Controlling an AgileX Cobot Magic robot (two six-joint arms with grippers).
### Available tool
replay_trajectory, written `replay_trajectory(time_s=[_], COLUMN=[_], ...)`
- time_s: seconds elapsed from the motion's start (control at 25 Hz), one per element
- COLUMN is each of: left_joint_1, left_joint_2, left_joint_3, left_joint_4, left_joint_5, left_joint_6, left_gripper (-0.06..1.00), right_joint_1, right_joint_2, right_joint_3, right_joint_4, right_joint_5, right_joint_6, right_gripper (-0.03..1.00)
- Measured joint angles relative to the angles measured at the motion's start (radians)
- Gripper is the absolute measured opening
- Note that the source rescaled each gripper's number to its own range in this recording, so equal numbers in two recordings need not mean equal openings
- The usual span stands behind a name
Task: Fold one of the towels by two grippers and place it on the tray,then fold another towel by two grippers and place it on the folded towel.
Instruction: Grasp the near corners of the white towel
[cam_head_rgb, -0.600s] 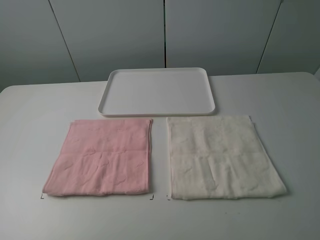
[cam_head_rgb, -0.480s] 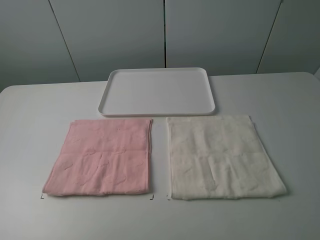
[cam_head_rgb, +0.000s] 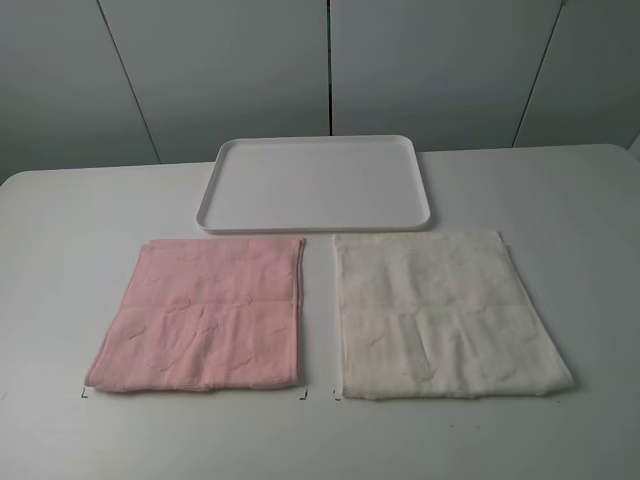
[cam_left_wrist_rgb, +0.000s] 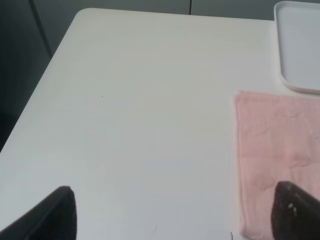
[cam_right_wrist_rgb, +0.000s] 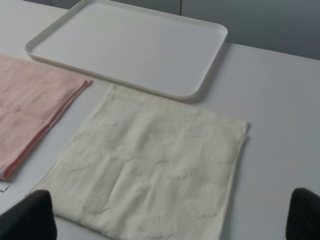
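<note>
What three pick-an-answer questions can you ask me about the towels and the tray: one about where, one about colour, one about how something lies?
1. Where is the tray?
A. beyond both towels
B. on a towel
C. on the floor

2. What colour is the towel beside the cream towel?
A. blue
B. pink
C. green

3. How is the cream towel lying?
A. rolled up
B. held in a claw
C. flat on the table

Answers:
1 A: in the high view the tray sits bare, farther back than both towels.
2 B: the pink towel lies to its left in the high view.
3 C: it is spread flat, with nothing touching it.
</note>
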Motion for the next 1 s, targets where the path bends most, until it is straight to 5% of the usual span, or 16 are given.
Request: replay_trajectory(time_s=[1.0], left_joint_1=[0.0], left_joint_2=[0.0], left_joint_3=[0.0], left_joint_4=[0.032], left_joint_5=[-0.007], left_joint_6=[0.041], left_gripper=[1.0], right_joint_1=[0.0], right_joint_2=[0.0], right_joint_3=[0.0], right_joint_4=[0.0], right_joint_5=[0.0], right_joint_6=[0.0], right_gripper=[1.0])
